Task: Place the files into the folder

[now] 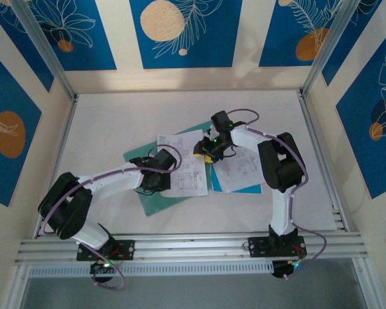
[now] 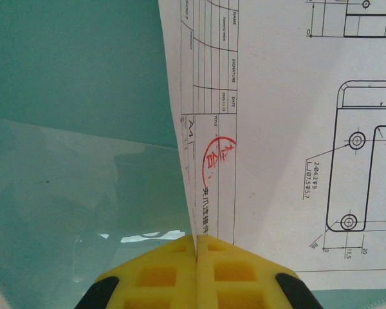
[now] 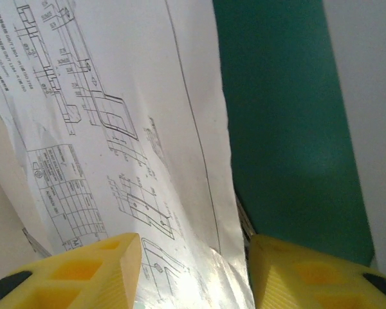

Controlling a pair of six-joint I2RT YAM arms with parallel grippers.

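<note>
At the middle of the white bench (image 1: pixel 109 129), the teal folder (image 1: pixel 156 201) lies flat under the files (image 1: pixel 188 172). At its 9 o'clock, the left end effector (image 2: pixel 197 243) is clenched on one file's edge. At 2 o'clock, the right end effector (image 3: pixel 190 248) is released, straddling that same file's opposite edge.

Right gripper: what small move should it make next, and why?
Probably close it. The right gripper has its jaws apart with a sheet edge between them, over the folder, so it grips nothing yet. The left gripper is already shut on a sheet edge.
</note>
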